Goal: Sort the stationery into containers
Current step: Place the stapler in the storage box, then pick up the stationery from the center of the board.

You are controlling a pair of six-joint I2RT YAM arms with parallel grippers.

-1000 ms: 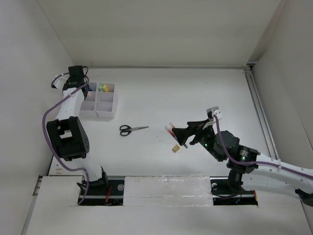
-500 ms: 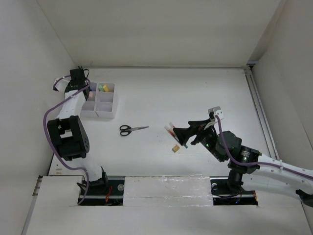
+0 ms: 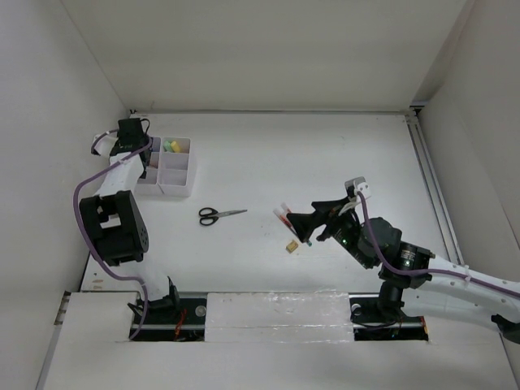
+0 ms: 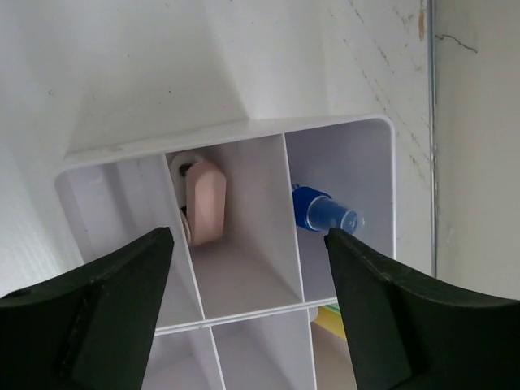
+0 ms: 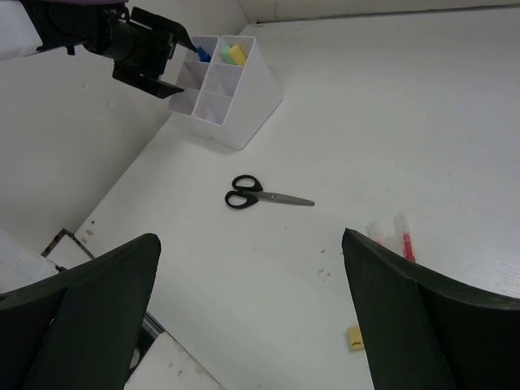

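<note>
Your left hand [image 4: 246, 244] hangs spread and empty over the organizer box [image 4: 244, 133], since the pink eraser [image 4: 205, 201] already sits inside.

The organizer box [image 3: 177, 185] is set at the far left of the bench [image 3: 325, 154]. The scissors [image 3: 221, 214] are laid mid-bench, the pens [image 3: 283, 214] to their right, the small block [image 3: 290, 246] just before these. The eraser [image 4: 205, 201] and bottle [image 4: 325, 214] are held in adjoining compartments.

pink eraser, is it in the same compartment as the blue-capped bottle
No, a divider wall stands between the pink eraser and the blue-capped bottle.
</note>
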